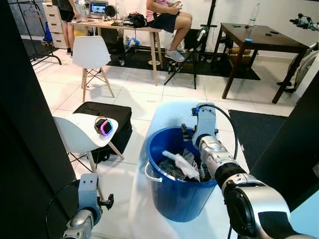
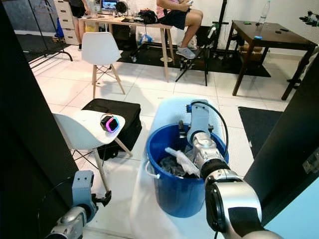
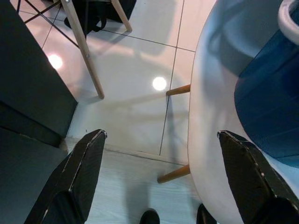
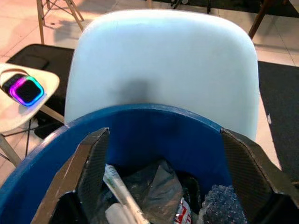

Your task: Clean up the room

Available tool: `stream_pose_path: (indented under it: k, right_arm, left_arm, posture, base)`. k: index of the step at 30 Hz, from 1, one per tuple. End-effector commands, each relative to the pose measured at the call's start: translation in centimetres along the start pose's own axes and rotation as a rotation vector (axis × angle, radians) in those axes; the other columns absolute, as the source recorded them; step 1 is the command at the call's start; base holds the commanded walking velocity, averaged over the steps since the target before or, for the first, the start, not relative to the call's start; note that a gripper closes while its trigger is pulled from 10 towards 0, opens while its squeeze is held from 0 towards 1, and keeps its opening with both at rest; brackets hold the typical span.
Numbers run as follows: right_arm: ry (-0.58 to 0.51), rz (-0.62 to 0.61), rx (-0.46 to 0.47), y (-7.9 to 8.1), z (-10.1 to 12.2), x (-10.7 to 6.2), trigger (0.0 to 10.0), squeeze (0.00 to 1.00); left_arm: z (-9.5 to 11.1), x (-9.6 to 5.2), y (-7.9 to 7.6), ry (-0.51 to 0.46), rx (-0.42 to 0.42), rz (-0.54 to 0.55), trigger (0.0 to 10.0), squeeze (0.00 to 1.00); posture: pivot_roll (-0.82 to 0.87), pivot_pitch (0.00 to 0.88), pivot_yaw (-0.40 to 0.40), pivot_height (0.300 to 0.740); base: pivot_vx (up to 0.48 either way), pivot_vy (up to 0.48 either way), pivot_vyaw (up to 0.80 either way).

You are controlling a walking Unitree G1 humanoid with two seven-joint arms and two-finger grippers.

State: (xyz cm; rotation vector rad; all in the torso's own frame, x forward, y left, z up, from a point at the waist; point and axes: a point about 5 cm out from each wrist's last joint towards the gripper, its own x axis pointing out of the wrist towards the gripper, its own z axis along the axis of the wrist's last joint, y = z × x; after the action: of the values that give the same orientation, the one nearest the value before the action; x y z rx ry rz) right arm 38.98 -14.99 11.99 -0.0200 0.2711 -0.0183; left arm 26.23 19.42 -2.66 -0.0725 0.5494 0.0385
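Nearest you, the left gripper (image 3: 159, 186) is hanging low beside the white chair (image 1: 164, 112) that carries the bucket (image 1: 177, 196). Its jaws are standing wide apart with nothing between them, idle over the tiled floor (image 3: 135, 107), which suggests you are keeping that arm out of the way.

Just ahead, your right gripper (image 4: 163, 168) is reaching over the bucket's rim, jaws spread wide and empty, pointing mostly forward over the trash (image 1: 182, 164) inside: dark bags, a white wrapper and bubble wrap. The bucket is sitting on the chair seat, probably so the rubbish is gathering at a height your arm reaches easily. With the jaws parted above the pile, you are likely either letting something go or about to pick at it; the frames do not settle which.

A little further left, a speaker (image 1: 103, 127) with a glowing ring is resting on a second white chair (image 1: 79, 132), with a black bag (image 1: 107, 112) on the floor behind it.

Far off, a person (image 1: 167, 20) is sitting at a desk (image 1: 114, 23).
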Motion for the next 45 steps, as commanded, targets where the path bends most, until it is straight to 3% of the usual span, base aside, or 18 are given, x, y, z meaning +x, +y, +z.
stream_pose_path:
  k: [1,5,6,7,9,11,12,14,15,16,17,18,21,23,28,31,33,45]
  right_arm:
    - [0.019,-0.017,0.003,-0.6,-0.8,-0.1,10.0,1.00]
    - [0.009,0.032,0.044,-0.6,-1.1,-0.3,10.0,1.00]
    - [-0.008,0.097,0.079,-0.3,-1.2,-0.3,10.0,0.61]
    - [-0.026,0.153,0.136,0.0,-1.2,-0.4,10.0,0.00]
    - [-0.038,0.186,0.173,0.2,-1.2,-0.5,10.0,0.00]
    - [-0.088,0.258,0.298,0.3,-1.3,-0.8,10.0,0.00]
    - [-0.088,0.258,0.298,0.3,-1.3,-0.8,10.0,0.00]
    - [-0.120,0.293,0.451,-0.1,-1.8,-1.1,10.0,0.00]
    - [-0.120,0.293,0.451,-0.1,-1.8,-1.1,10.0,0.00]
    - [-0.132,0.311,0.540,-0.4,-2.2,-1.3,10.0,0.00]
    - [-0.132,0.311,0.540,-0.4,-2.2,-1.3,10.0,0.00]
    - [-0.147,0.346,0.614,-0.7,-2.7,-1.6,10.0,0.00]
    - [-0.166,0.388,0.663,-0.9,-3.2,-1.9,10.0,0.00]
    - [-0.217,0.491,0.716,-1.2,-3.7,-2.7,10.0,0.00]
    - [-0.236,0.679,0.773,-1.8,-4.8,-4.0,10.0,0.00]
    - [-0.229,0.704,0.766,-2.1,-5.2,-4.3,10.0,0.00]
    - [-0.182,0.734,0.746,-2.6,-6.6,-5.0,10.0,0.00]
    - [0.004,0.659,0.726,-2.5,-10.9,-6.3,10.0,0.00]
  left_arm:
    - [0.5,0.2,0.0,-0.016,0.000,-0.005,10.0,0.00]
    - [0.6,0.3,-0.1,-0.007,-0.010,-0.003,10.0,0.00]
    - [0.6,0.3,-0.2,0.001,-0.016,0.000,10.0,0.00]
    - [0.5,0.3,-0.2,0.011,-0.022,0.004,10.0,0.00]
    - [0.4,0.3,-0.2,0.017,-0.025,0.007,10.0,0.00]
    - [0.0,0.2,0.0,0.042,-0.043,0.017,10.0,0.00]
    - [0.0,0.2,0.0,0.042,-0.043,0.017,10.0,0.00]
    - [-0.6,0.0,0.5,0.069,-0.090,0.041,10.0,0.00]
    - [-0.6,0.0,0.5,0.069,-0.090,0.041,10.0,0.00]
    - [-1.0,-0.1,0.8,0.085,-0.116,0.060,10.0,0.00]
    - [-1.0,-0.1,0.8,0.085,-0.116,0.060,10.0,0.00]
    - [-1.5,-0.4,1.1,0.110,-0.131,0.074,10.0,0.00]
    - [-2.1,-0.6,1.4,0.133,-0.127,0.086,10.0,0.00]
    - [-3.1,-1.0,1.9,0.171,-0.140,0.107,10.0,0.00]
    - [-4.8,-2.0,2.7,0.235,-0.141,0.149,10.0,0.00]
    - [-5.2,-2.2,2.8,0.248,-0.139,0.153,10.0,0.00]
    - [-6.0,-2.6,2.8,0.276,-0.125,0.157,10.0,0.00]
    - [-7.2,-3.2,2.6,0.316,-0.093,0.147,10.0,0.00]
  posture:
    - [0.15,0.000,-0.037,0.740]
    - [0.15,0.000,-0.037,0.740]
    - [0.15,0.000,-0.036,0.740]
    - [0.15,0.000,-0.036,0.740]
    - [0.15,0.000,-0.036,0.740]
    - [0.14,0.000,-0.035,0.740]
    - [0.14,0.000,-0.035,0.740]
    - [0.14,0.000,-0.031,0.740]
    - [0.14,0.000,-0.031,0.740]
    - [0.14,0.000,-0.029,0.740]
    - [0.14,0.000,-0.029,0.740]
    - [0.13,0.000,-0.023,0.740]
    - [0.12,0.000,-0.019,0.740]
    - [0.11,0.000,-0.015,0.740]
    - [0.10,0.000,-0.014,0.740]
    - [0.10,0.000,-0.014,0.740]
    - [0.10,0.000,-0.017,0.740]
    - [0.09,0.000,-0.020,0.740]
  base:
    - [0.000,0.000,0.00]
    - [0.000,0.000,0.00]
    - [0.000,0.000,0.00]
    - [0.000,0.000,0.00]
    - [0.000,0.000,0.00]
    - [0.000,0.000,0.00]
    - [0.000,0.000,0.00]
    - [0.000,0.000,0.00]
    - [0.000,0.000,0.00]
    - [0.000,0.000,0.00]
    - [0.000,0.000,0.00]
    - [-0.307,0.000,0.00]
    - [-0.422,0.000,0.00]
    - [-0.480,0.000,0.00]
    - [-0.480,0.000,0.00]
    - [-0.480,0.000,0.00]
    - [-0.480,0.000,0.00]
    - [-0.480,0.000,0.00]
